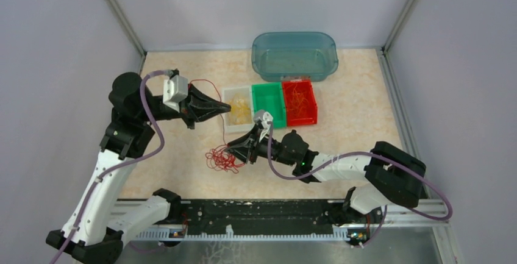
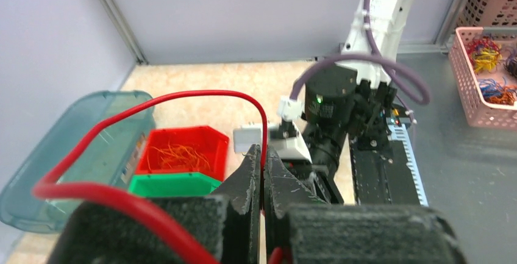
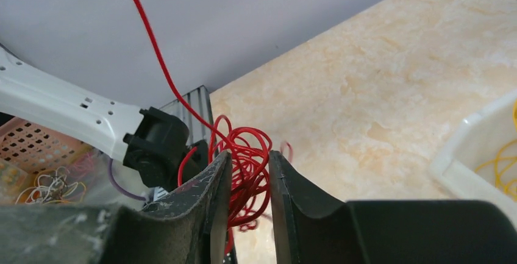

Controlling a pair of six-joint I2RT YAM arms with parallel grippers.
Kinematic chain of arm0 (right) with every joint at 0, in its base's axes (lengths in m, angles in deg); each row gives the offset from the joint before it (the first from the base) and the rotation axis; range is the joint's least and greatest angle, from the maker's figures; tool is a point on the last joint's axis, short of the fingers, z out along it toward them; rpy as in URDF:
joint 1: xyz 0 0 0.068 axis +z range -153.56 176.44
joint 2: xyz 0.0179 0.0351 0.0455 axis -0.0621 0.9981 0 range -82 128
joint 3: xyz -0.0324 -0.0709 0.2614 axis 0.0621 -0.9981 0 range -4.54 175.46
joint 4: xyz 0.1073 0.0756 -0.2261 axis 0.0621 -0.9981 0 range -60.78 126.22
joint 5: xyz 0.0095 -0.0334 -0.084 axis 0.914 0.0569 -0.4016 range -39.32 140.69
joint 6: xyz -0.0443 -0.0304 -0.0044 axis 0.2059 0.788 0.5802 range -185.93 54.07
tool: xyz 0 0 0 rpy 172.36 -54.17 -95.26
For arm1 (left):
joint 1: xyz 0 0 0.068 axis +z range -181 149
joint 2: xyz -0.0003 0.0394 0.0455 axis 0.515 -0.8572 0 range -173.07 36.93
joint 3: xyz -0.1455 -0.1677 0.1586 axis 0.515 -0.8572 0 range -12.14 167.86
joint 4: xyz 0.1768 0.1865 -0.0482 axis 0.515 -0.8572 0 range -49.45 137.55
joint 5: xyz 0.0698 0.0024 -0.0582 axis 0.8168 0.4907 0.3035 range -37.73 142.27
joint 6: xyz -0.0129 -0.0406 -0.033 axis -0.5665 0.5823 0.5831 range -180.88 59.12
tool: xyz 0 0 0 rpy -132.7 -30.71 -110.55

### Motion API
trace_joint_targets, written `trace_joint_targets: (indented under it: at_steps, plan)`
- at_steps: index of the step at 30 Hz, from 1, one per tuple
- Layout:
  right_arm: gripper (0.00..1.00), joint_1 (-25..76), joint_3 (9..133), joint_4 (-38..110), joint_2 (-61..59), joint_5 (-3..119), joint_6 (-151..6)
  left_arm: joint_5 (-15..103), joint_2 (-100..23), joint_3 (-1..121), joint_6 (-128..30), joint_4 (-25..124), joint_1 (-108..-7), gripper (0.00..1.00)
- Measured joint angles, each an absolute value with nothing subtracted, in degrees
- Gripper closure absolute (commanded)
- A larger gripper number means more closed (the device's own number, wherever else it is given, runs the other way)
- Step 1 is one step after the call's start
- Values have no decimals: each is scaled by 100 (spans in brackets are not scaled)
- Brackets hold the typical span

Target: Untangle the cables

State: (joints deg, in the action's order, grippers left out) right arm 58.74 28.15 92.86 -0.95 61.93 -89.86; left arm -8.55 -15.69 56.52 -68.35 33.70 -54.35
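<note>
A clump of thin red cables (image 1: 222, 159) hangs above the table in front of the bins. One red strand (image 1: 206, 83) runs up from it to my left gripper (image 1: 227, 110), which is shut on that strand and holds it above the table. In the left wrist view the strand (image 2: 183, 96) loops out and passes between the closed fingertips of the left gripper (image 2: 263, 157). My right gripper (image 1: 235, 150) is at the clump. In the right wrist view the right gripper (image 3: 249, 160) has its jaws a little apart, with the red clump (image 3: 247, 145) between and beyond them.
A white bin (image 1: 230, 107) with yellow wires, a green bin (image 1: 269, 102) and a red bin (image 1: 299, 117) with orange wires stand in a row. A teal tub (image 1: 294, 55) stands behind them. A pink basket (image 2: 466, 75) of other wires sits off the table.
</note>
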Motion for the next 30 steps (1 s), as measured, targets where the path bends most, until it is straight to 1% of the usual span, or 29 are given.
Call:
trace_joint_targets:
  at_steps: [4, 10, 22, 30]
  plan:
    - [71, 5896, 2577, 9323, -93, 6075, -9007, -785, -1628, 6000, -6776, 3449, -5437, 100]
    - [65, 5931, 2496, 9365, 10, 5933, -8999, -682, -1696, 6358, -6660, 3589, -5437, 100]
    - [65, 5979, 2019, 9365, 522, 5513, -8966, -398, -2094, 7722, -6680, 3945, -5437, 100]
    - [69, 6029, 1530, 9424, 592, 5168, -9003, -83, -2234, 8380, -6970, 4321, -5439, 100]
